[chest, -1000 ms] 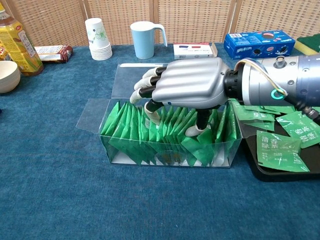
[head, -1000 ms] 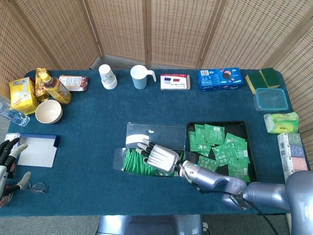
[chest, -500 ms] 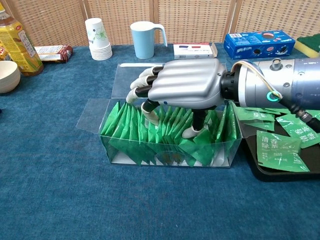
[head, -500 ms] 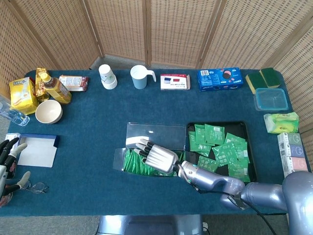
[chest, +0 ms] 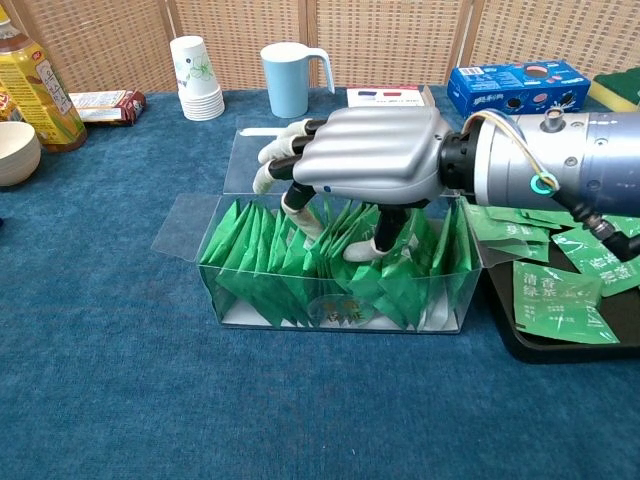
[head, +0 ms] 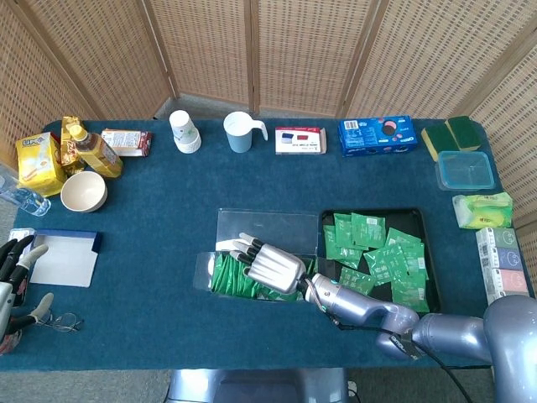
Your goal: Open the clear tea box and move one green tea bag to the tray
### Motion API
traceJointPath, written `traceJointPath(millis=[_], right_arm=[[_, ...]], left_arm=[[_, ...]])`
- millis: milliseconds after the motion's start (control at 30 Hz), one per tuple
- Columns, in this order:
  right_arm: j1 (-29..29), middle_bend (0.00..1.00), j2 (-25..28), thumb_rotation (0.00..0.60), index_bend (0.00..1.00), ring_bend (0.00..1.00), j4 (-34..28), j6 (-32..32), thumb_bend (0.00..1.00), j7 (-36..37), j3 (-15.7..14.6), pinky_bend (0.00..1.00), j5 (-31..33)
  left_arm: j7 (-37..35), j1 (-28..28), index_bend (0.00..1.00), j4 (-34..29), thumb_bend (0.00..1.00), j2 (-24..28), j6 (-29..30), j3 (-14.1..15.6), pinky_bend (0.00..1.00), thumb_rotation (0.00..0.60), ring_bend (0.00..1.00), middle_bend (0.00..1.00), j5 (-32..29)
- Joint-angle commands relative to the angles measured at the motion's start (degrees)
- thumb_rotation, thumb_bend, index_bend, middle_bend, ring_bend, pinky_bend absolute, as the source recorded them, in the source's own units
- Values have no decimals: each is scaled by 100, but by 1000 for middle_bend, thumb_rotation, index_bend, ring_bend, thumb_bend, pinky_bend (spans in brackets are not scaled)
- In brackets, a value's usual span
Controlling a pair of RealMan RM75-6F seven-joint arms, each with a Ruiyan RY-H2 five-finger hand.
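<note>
The clear tea box lies open mid-table, packed with upright green tea bags; its lid flap is folded back. My right hand hovers over the box with thumb and a finger dipped among the bags, pinching the top of one green tea bag that stands slightly higher than its neighbours. In the head view the right hand covers the box's middle. The black tray, just right of the box, holds several loose green tea bags. My left hand is held up at the far left edge, fingers apart, empty.
Along the back stand a paper cup stack, a blue mug, a small card box and a blue box. A bottle and a bowl sit at the left; an open flat box lies near my left hand.
My right hand has risen a little and shifted toward the back of the box, its fingers drawing closer around the bag tops. The left hand has not moved.
</note>
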Motion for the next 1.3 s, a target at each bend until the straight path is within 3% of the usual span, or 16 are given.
traceJointPath(millis=[33,433,1300], right_arm=[[-8,178,-10,600,552,51,16,16,336,7,4,0,-16],[-98,190,137,600,592,61,-149,169,343,176,91,0,37],[-886,192,1702,600,593,66,-1683,1211,352,223,281,0,36]], left_arm=[[0,-1,139,-2,286,-1,0,0,263,600,0,58,0],[-6,12,138,24,286,-8,24,-3,263,600,0,53,-7],[56,27,130,-41,287,-14,105,3,263,600,0,39,111]])
